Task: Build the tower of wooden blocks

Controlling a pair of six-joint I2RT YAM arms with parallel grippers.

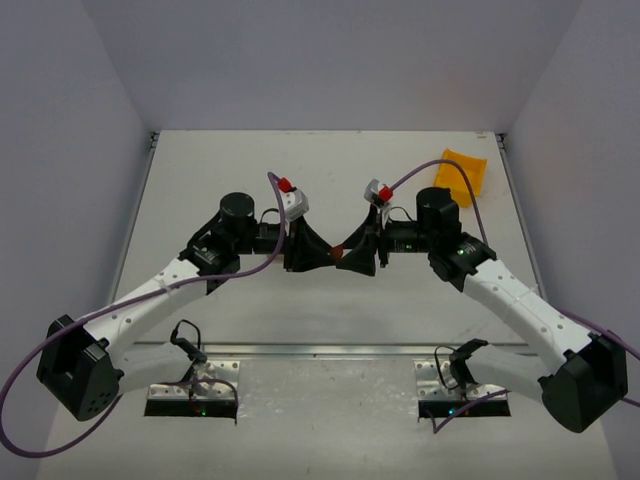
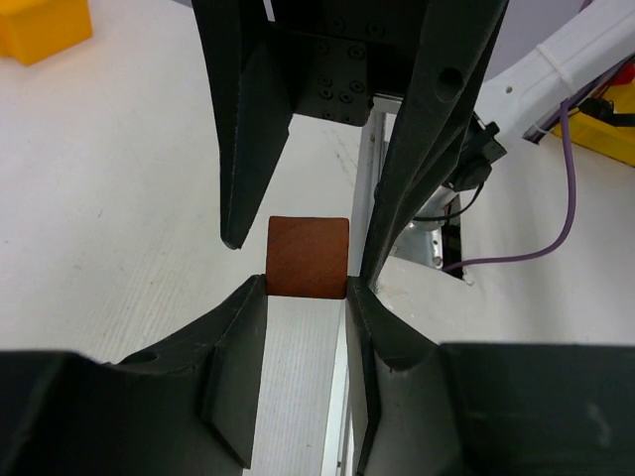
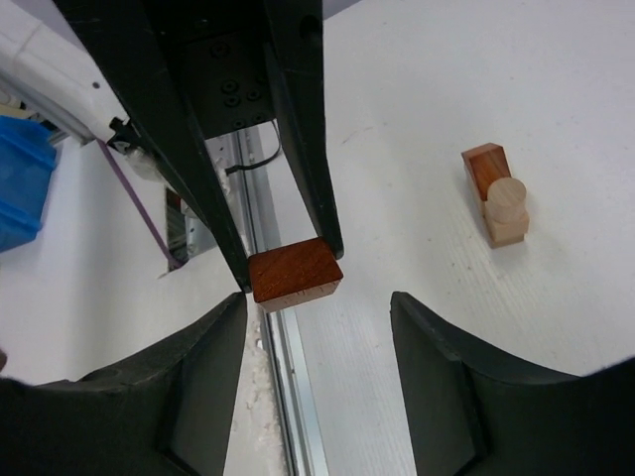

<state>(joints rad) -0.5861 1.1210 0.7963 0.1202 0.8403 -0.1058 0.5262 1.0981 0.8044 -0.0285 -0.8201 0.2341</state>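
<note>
Left gripper (image 2: 308, 296) has its jaws clamped on a reddish-brown block (image 2: 309, 258). It holds the block in the air approx. over the middle of the tabletop (image 1: 200, 170), about midway btw. the left and right edges. Right gripper (image 3: 317, 300) faces it nose to nose, jaws spread wide on either side of the block. Whether one of them brushes it, can't tell; looks like a hand-over or a regrip.

The rest of the wood block tower (image 3: 504, 203) shows only in the right wrist view. It's a second reddish-brown piece w/ a pale round piece and a pale block touching it, all on the tabletop. Which edge it sits nearest, can't tell. Yellow bin (image 1: 462, 176) is by the far right corner.

Handling, as a judgement: the block is solid wood — rigid, light, not fragile — so a firm squeeze won't hurt it. Faces look smooth and it's small next to the jaws, so it could pivot or slip if pinched near a corner. Best hold is two flat opposite faces, centred, w/ the bottom face left free for setting down. The cluster prob. topples at a slight nudge, so come in from above, not sideways.
</note>
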